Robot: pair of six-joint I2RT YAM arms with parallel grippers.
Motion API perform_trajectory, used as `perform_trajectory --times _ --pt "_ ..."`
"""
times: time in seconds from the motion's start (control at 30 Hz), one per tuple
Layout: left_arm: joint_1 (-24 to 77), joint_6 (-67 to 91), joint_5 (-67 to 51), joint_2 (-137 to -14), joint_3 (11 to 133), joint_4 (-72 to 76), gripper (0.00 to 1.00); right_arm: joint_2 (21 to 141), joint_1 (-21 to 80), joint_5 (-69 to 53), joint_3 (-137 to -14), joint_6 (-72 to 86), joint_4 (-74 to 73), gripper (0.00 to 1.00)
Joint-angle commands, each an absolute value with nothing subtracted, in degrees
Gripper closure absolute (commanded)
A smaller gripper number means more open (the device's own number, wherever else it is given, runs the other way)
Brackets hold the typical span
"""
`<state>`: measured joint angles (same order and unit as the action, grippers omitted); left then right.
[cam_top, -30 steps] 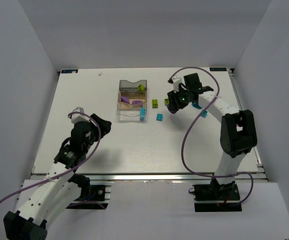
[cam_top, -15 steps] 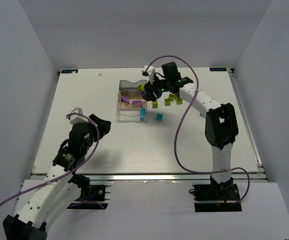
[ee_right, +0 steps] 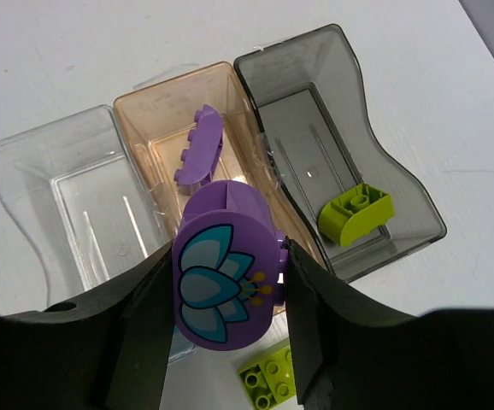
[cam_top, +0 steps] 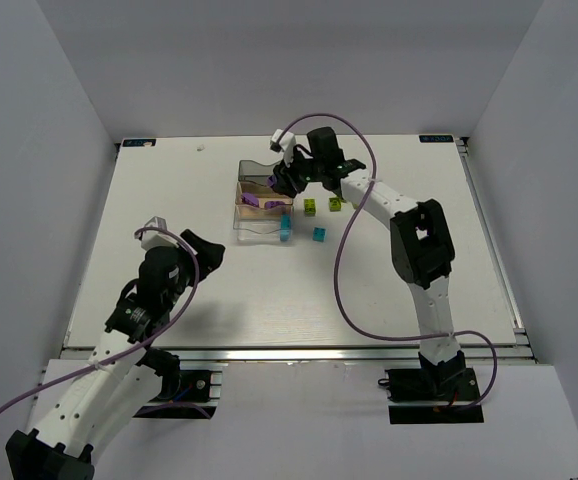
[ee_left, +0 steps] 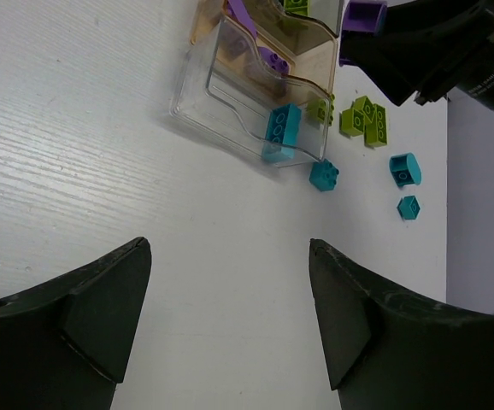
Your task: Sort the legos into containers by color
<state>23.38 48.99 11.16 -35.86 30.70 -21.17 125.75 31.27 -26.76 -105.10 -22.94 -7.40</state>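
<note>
My right gripper (ee_right: 227, 286) is shut on a rounded purple lego (ee_right: 221, 256) with a flower print, held just above the amber container (ee_right: 166, 120). Two more purple pieces lie in that container. The smoky grey container (ee_right: 341, 102) holds a lime lego (ee_right: 355, 213). The clear container (ee_left: 230, 111) holds a cyan lego (ee_left: 281, 132). On the table to the right of the containers lie lime legos (ee_left: 364, 120) and cyan legos (ee_left: 323, 174). My left gripper (ee_left: 230, 307) hangs open over bare table, well short of the containers.
The three containers (cam_top: 262, 200) sit in a row at the table's far middle. The right arm (cam_top: 399, 205) stretches across the loose legos (cam_top: 320, 234). White walls enclose the table (cam_top: 169, 200) on three sides.
The right arm has swung left from the loose legos to above the containers, carrying the purple lego. The left arm has barely moved; its jaws have spread a little wider.
</note>
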Motion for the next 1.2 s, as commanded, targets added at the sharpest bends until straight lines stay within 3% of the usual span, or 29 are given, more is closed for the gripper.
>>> perform_trajectory --times 0.0,0.13,0.23,0.27,0.37,0.57,0.67,0.73,0.8,0.87,0.93,1.07,1.1,1.13,1.17 --pt "23.5 49.0 9.4 -35.8 30.6 -20.9 0.16 127.8 31.8 -25.6 -107.8 -23.1 -3.7 0.82" --pt "23.6 48.5 7.3 -36.3 30.9 -19.4 0.16 128.8 31.8 -25.2 -108.0 -23.5 -3.6 0.67" --pt "23.6 48.8 6.1 -37.4 31.2 -18.1 0.16 129.2 31.8 -24.4 -107.8 -23.6 -3.5 0.52" --pt "23.6 48.8 4.8 -37.7 31.3 -17.5 0.16 129.3 31.8 -24.2 -107.9 -23.7 -3.5 0.42" --pt "23.6 48.7 2.6 -39.3 31.6 -15.1 0.18 129.0 31.8 -23.8 -107.9 -24.2 -3.6 0.32" --pt "23.7 47.5 0.1 -44.2 33.4 -11.6 0.23 125.5 31.5 -24.6 -107.5 -22.9 -4.9 0.23" --pt "24.6 45.4 -1.8 -47.4 35.5 -10.7 0.31 121.0 30.8 -25.7 -107.4 -21.4 -8.1 0.24" --pt "25.2 43.4 -2.3 -49.6 37.8 -10.6 0.37 118.1 29.5 -26.3 -105.6 -20.0 -9.0 0.31" --pt "26.3 42.3 -3.0 -53.1 40.1 -10.2 0.45 112.9 28.0 -29.7 -100.0 -18.1 -8.4 0.71" --pt "27.8 40.7 -3.3 -56.8 41.6 -9.1 0.60 107.7 25.5 -29.8 -95.6 -14.9 -6.4 1.00" --pt "29.3 39.2 -3.1 -59.8 44.3 -8.5 0.71 105.1 22.6 -30.5 -90.9 -13.8 -6.8 1.00" --pt "34.7 35.9 -1.9 -68.4 50.9 -8.8 0.72 98.9 16.5 -33.6 -85.5 -11.6 -12.0 1.00" --pt "35.6 34.5 -1.4 -72.7 52.6 -9.7 0.70 97.8 14.2 -34.0 -82.8 -11.3 -12.8 0.91" --pt "36.7 33.8 -0.8 -75.0 56.6 -10.5 0.59 96.7 13.2 -34.4 -81.4 -11.7 -13.7 0.68" --pt "39.0 33.0 1.1 -77.3 58.8 -11.2 0.55 94.2 12.1 -35.7 -79.7 -12.3 -14.3 0.56"
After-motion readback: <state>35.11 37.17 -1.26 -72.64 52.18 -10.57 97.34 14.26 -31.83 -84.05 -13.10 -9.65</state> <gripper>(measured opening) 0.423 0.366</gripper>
